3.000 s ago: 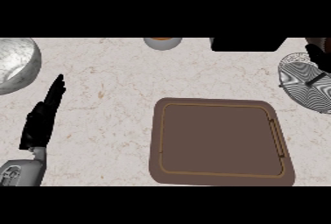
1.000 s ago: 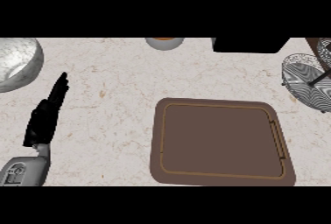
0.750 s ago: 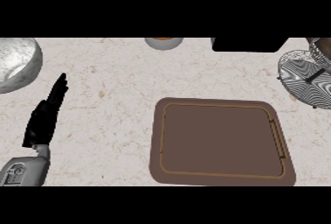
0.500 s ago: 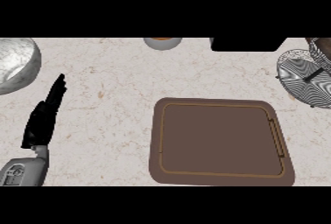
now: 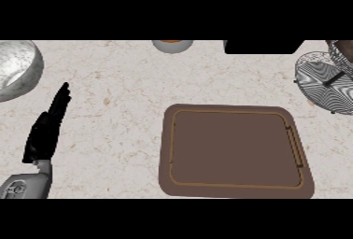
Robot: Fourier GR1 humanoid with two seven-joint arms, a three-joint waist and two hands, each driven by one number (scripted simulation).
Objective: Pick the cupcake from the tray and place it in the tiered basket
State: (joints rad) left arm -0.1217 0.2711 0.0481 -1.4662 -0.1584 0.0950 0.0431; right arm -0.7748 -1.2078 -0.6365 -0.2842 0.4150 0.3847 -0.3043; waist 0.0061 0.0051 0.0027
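The brown tray (image 5: 234, 186) lies right of the counter's middle, and nothing shows on it. No cupcake is visible on the tray or the counter. The wire tiered basket (image 5: 325, 86) stands at the right edge, partly cut off, so I cannot tell what it holds. My left hand (image 5: 47, 130) rests open at the lower left with its fingers straight and pointing away, well left of the tray and holding nothing. My right hand does not show.
A large metal bowl (image 5: 15, 69) sits at the far left. A small grey cup with an orange top (image 5: 172, 45) and a black block (image 5: 263, 46) stand along the back edge. Bare marble counter (image 5: 124, 93) lies between my hand and the tray.
The basket at the right edge has shifted very slightly leftward in view. My left hand and the tray stay as they were.
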